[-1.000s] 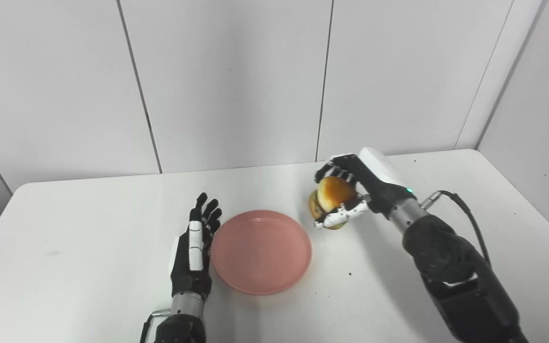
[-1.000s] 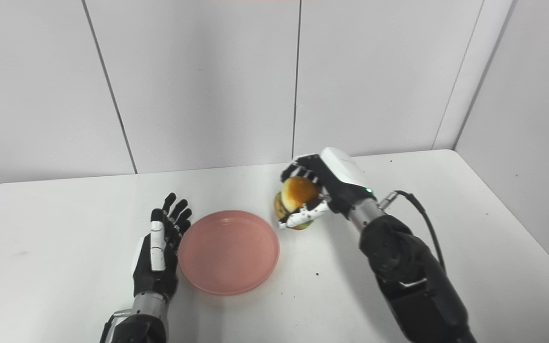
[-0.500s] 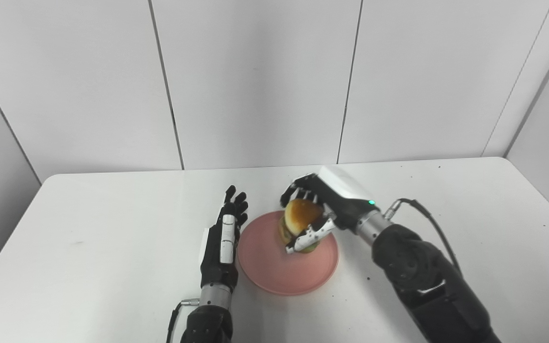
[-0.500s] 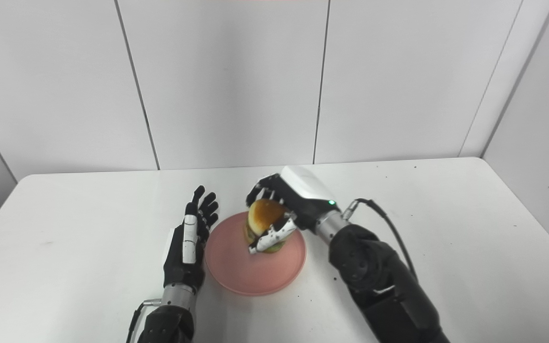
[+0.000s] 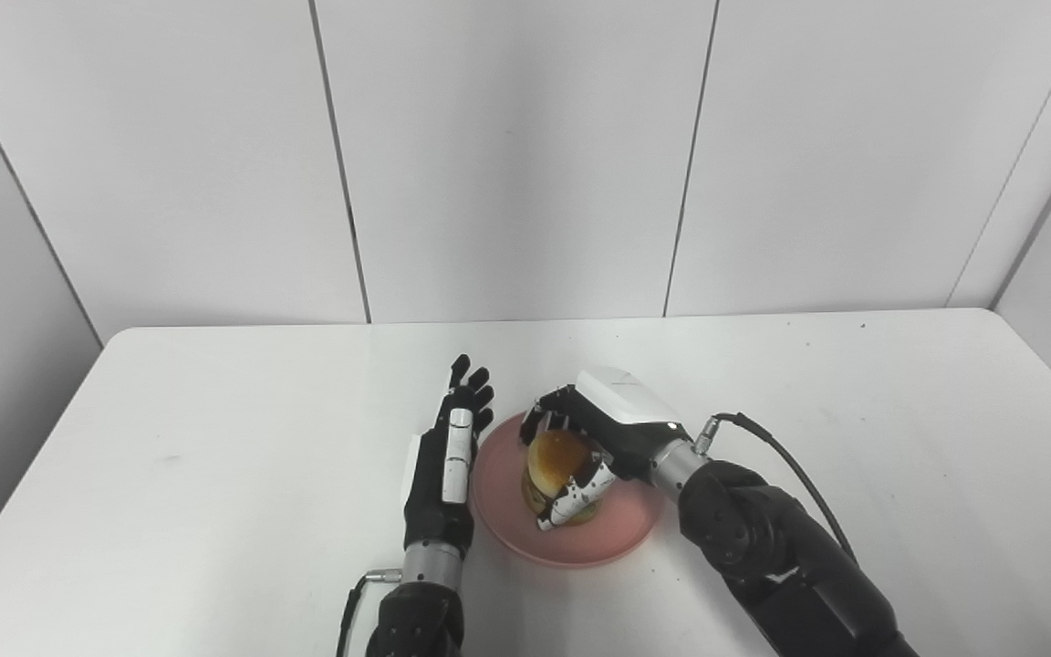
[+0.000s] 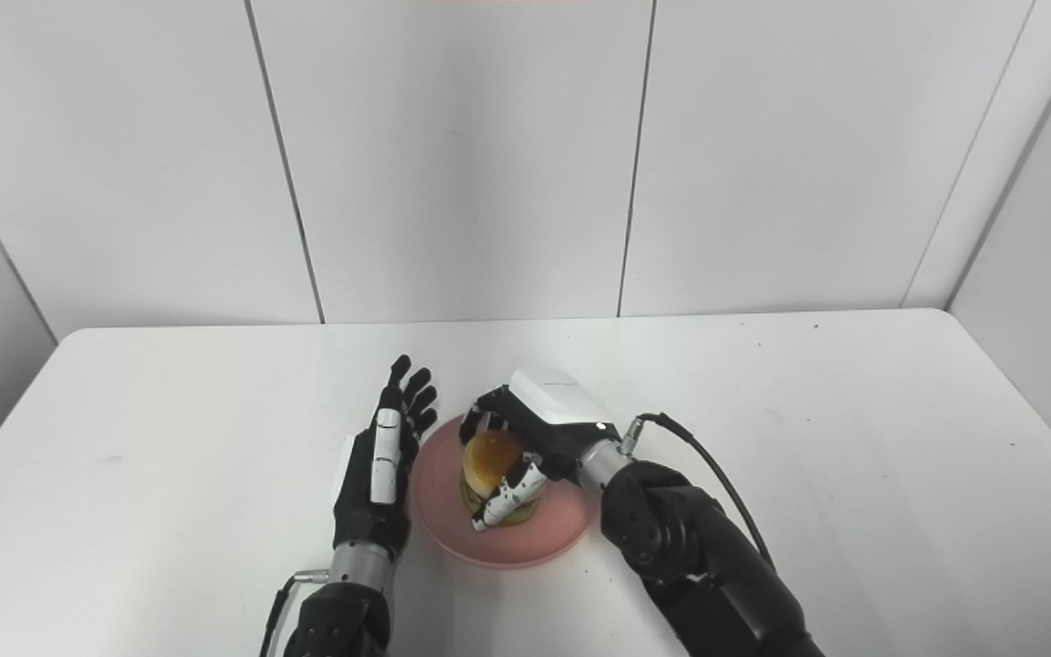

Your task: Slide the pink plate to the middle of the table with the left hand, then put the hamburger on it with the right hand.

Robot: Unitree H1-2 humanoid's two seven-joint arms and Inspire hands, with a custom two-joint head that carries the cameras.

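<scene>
The pink plate [image 5: 612, 538] lies near the middle of the white table. My right hand [image 5: 594, 433] is shut on the hamburger [image 5: 555, 461], with fingers over its bun and thumb at its side. The hamburger sits low over the plate's centre; I cannot tell whether it touches the plate. My left hand [image 5: 446, 465] is open and flat, edge-on, right beside the plate's left rim. In the right eye view the hamburger [image 6: 487, 461] and plate [image 6: 548, 537] show the same way.
The white table [image 5: 215, 474] stretches bare to both sides, with wall panels right behind its far edge. A black cable [image 5: 790, 465] runs from my right wrist along the arm.
My right hand carried the hamburger left from beside the plate to over it and lowered it. The camera view shifted. My left hand stayed beside the plate.
</scene>
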